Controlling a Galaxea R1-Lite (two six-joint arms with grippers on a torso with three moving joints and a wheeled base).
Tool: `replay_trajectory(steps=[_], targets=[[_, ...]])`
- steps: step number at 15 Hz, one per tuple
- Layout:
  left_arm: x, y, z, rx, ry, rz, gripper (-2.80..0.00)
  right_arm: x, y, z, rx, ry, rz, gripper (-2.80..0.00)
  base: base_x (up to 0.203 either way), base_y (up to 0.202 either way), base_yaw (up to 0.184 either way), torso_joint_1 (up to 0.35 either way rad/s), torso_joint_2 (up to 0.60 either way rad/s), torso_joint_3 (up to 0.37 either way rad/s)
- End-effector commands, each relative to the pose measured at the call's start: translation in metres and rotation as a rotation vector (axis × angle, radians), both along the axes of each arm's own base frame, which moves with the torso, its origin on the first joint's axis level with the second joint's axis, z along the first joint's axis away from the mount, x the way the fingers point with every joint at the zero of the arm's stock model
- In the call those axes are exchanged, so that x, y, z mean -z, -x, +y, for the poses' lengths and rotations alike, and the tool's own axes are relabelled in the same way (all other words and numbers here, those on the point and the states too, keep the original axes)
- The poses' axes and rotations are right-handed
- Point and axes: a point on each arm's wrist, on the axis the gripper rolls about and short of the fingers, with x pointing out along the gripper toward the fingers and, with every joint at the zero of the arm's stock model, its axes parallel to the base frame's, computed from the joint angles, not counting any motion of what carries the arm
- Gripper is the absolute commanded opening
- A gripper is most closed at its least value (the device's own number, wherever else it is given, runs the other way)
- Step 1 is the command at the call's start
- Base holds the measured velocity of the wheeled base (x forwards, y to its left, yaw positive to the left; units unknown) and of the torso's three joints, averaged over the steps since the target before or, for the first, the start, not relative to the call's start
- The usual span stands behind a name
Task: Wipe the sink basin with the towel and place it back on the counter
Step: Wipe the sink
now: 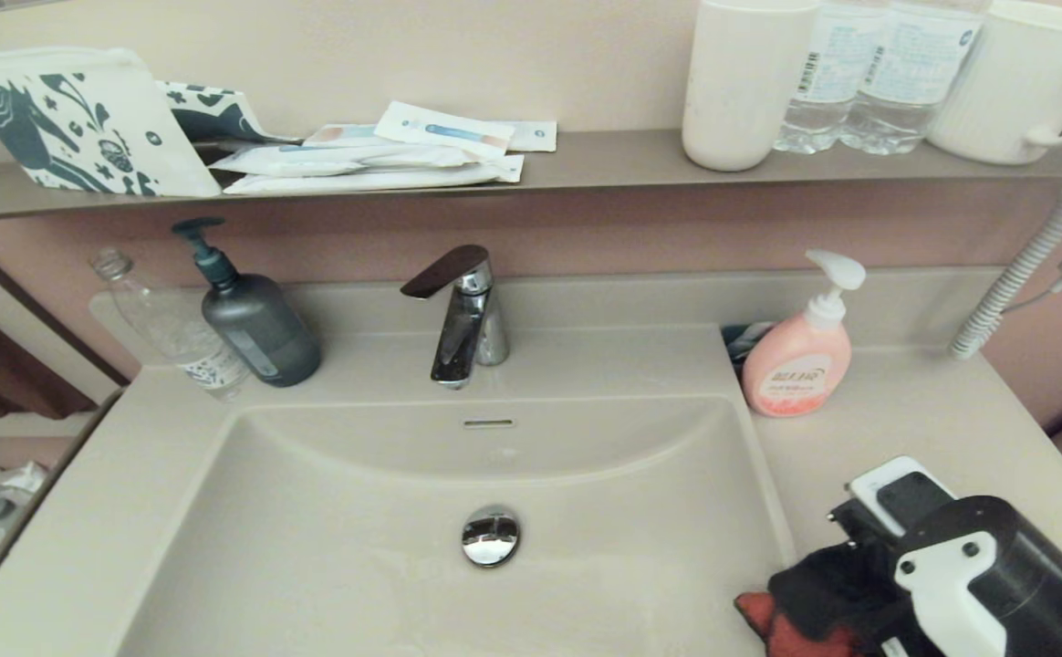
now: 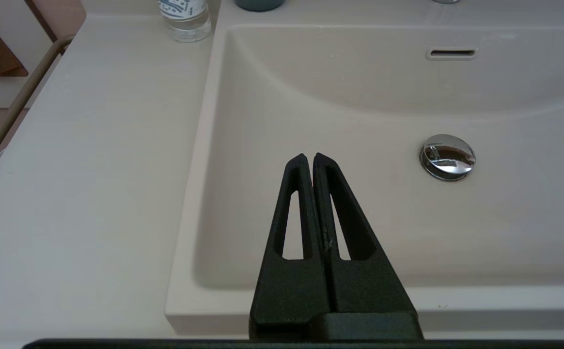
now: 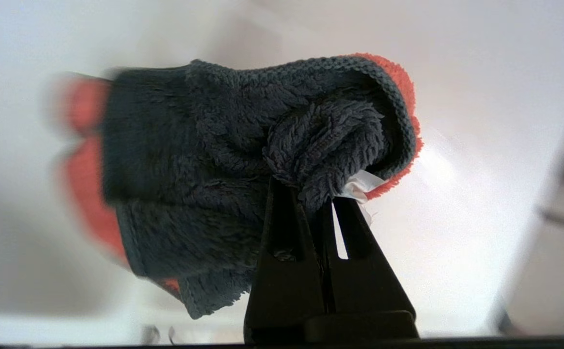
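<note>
Two grippers: both with fingers pressed together
Right gripper [image 3: 321, 194]: clamped on the towel [image 3: 224, 184], at the sink basin's [image 1: 330, 511] near right corner
Towel: bunched, hanging over that corner's rim
Left gripper [image 2: 309, 157]: holds nothing, above the basin's near left part, well apart from the drain plug [image 2: 447, 156]

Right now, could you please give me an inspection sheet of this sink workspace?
Surface: counter, beige.
Job's things: sink basin, drain plug in it; towel gripped, at the basin's right edge.
Clutter: pink soap bottle, grey pump bottle, clear bottle, faucet, shelf with packets, cups, water bottles.
Grippers: right gripper shut on towel; left gripper shut, over the basin's near left.
Cables: coiled cord at right.
Surroundings: wall.
</note>
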Motion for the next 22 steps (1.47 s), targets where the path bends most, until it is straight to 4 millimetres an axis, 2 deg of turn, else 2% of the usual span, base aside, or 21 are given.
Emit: replay_trajectory(steps=[1,5,7,9,13,16,19,22], targets=[[0.000,0.000,0.000,-0.001,0.001,0.001,-2.80,-0.008,0.005,-0.021,0.062,-0.004,-0.008,-2.80,0.000,0.000,0.000,0.000,0.00,0.000],[0.000,0.000,0.000,-0.001,0.001,0.001,-2.80,-0.005,0.005,-0.055,0.218,0.074,0.070,-2.80,0.000,0.000,0.000,0.000,0.00,0.000],[0.000,0.000,0.000,-0.001,0.001,0.001,-2.80,0.004,0.006,-0.058,0.232,0.106,0.113,-2.80,0.000,0.000,0.000,0.000,0.00,0.000],[0.000,0.000,0.000,-0.001,0.001,0.001,-2.80,0.009,-0.001,-0.051,0.236,0.103,0.120,-2.80,0.000,0.000,0.000,0.000,0.00,0.000],[0.000,0.000,0.000,-0.001,0.001,0.001,-2.80,0.011,-0.036,-0.026,0.244,-0.057,-0.041,-2.80,0.000,0.000,0.000,0.000,0.00,0.000],[0.000,0.000,0.000,-0.001,0.001,0.001,-2.80,0.034,-0.047,-0.017,0.255,-0.015,0.027,-2.80,0.000,0.000,0.000,0.000,0.00,0.000],[0.000,0.000,0.000,-0.001,0.001,0.001,-2.80,0.051,-0.057,0.002,0.211,-0.132,0.071,-2.80,0.000,0.000,0.000,0.000,0.00,0.000],[0.000,0.000,0.000,-0.001,0.001,0.001,-2.80,0.067,-0.061,0.009,0.196,-0.183,0.095,-2.80,0.000,0.000,0.000,0.000,0.00,0.000]])
